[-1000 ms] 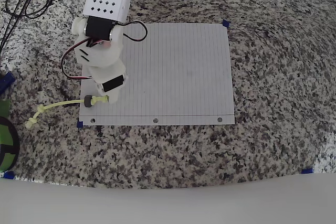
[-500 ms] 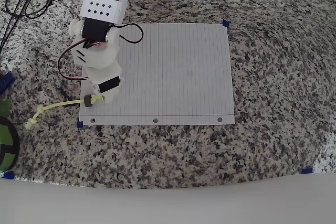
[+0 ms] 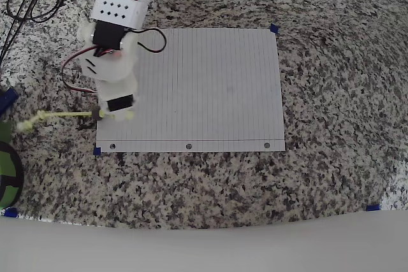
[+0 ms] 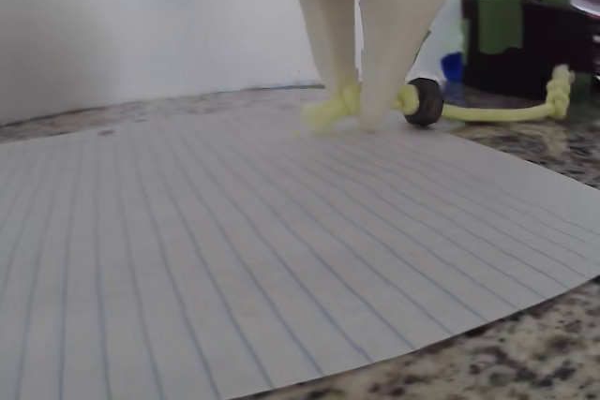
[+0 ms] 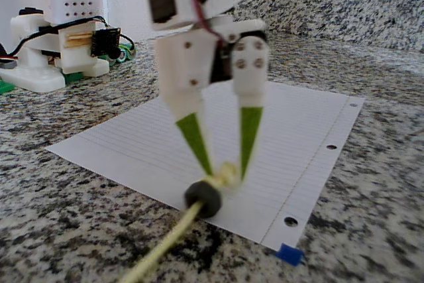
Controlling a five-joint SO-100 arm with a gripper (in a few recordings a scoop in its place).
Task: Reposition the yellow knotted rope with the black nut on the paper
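My gripper (image 3: 118, 114) is shut on the near knot of the yellow knotted rope (image 3: 64, 116), at the left edge of the paper (image 3: 210, 81). The cord runs straight left off the sheet to its other knot over the granite. The black nut (image 3: 97, 114) sits on the cord just left of my fingers. In the fixed view the green-tipped fingers (image 5: 196, 142) pinch the knot of the rope (image 5: 225, 175), and the nut (image 5: 204, 198) hangs just above the paper (image 5: 285, 130). The wrist view has the gripper (image 4: 361, 114), the nut (image 4: 424, 100) and the rope (image 4: 497, 112).
Black looped cables (image 3: 32, 1) lie at the top left of the granite counter. A green and black object (image 3: 6, 170) sits at the left edge. Blue tape (image 3: 274, 28) marks the paper's corners. The arm's base (image 5: 59, 51) stands behind the sheet.
The gripper has shifted left and slightly up with the rope's knot in it. The cord has pulled straight, its far knot moved up and left, and the nut slid left to the paper's edge.
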